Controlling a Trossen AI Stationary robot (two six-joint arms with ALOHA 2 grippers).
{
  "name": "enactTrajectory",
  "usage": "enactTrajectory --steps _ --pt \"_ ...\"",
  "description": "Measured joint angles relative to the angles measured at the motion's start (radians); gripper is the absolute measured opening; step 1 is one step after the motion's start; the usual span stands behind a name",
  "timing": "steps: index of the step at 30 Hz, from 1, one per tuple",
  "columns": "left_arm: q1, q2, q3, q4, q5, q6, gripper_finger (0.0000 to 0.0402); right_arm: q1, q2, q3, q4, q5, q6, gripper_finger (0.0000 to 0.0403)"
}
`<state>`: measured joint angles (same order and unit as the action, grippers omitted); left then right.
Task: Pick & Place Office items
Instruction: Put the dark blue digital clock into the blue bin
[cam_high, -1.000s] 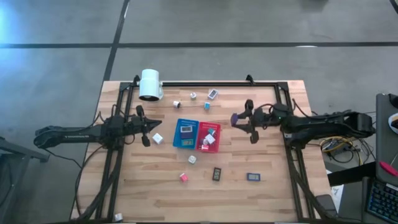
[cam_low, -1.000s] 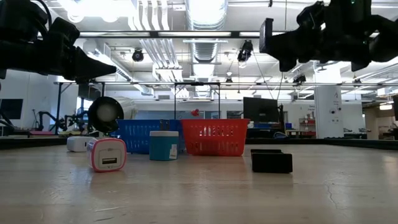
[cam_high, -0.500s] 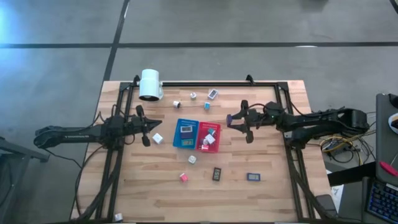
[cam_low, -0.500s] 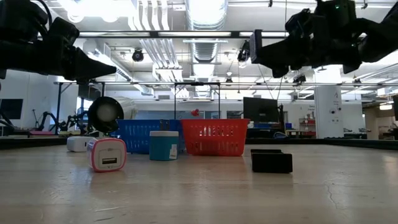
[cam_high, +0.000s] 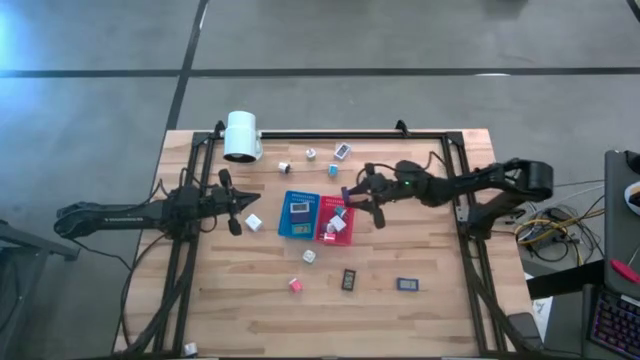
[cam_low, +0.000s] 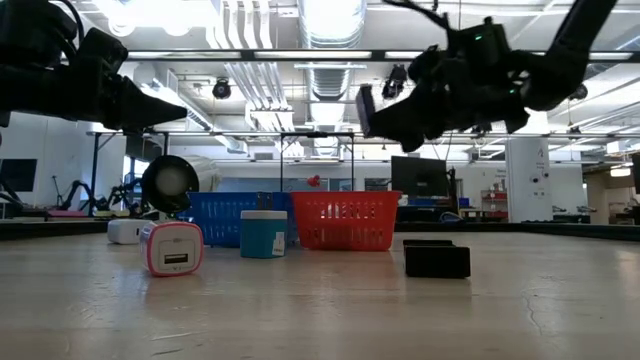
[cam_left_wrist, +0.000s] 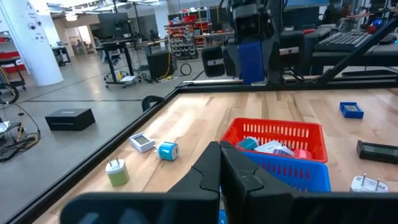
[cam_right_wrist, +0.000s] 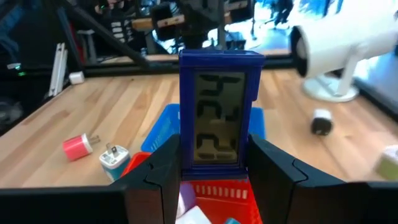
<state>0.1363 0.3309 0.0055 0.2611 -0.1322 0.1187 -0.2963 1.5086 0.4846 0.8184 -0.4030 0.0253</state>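
My right gripper is shut on a blue flat item with a grey screen, in the air above the far right side of the red tray. The blue tray stands against the red tray's left side; both hold small items. My left gripper is shut and empty, in the air left of the blue tray, near a white cube. More office items lie on the table: small cubes at the far side, and near the front a white cube, a pink one and a dark rectangle. My right gripper pinches the blue item by its two long side edges between its two fingers, on the item's lower half. The fingers come from the table's right and stand square to the item's face. The item is lifted clear, its screen facing back at the wrist.
A big white cylinder stands at the far left. A blue rectangle lies at the front right. A black frame runs along the table's far and side edges. In the low view a pink-and-white plug and a black box stand nearest.
My right gripper has gone toward the table's left edge with the blue item, from right of the trays to above the red tray, and has come a little lower. The item stays clear of the table.
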Motion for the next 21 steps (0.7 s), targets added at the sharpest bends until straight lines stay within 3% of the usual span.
enactTrajectory --steps 10,14,21 --pt "0.000 0.000 0.000 0.000 0.000 -0.007 0.0003 0.034 0.201 0.144 -0.002 -0.062 0.024 0.0138" --pt "0.000 0.001 0.000 0.023 0.000 -0.035 0.0003 0.044 0.221 0.165 -0.001 -0.114 0.032 0.0138" --pt "0.000 0.011 0.000 0.119 -0.001 -0.238 0.0003 0.055 0.191 0.210 -0.001 -0.147 0.023 0.0138"
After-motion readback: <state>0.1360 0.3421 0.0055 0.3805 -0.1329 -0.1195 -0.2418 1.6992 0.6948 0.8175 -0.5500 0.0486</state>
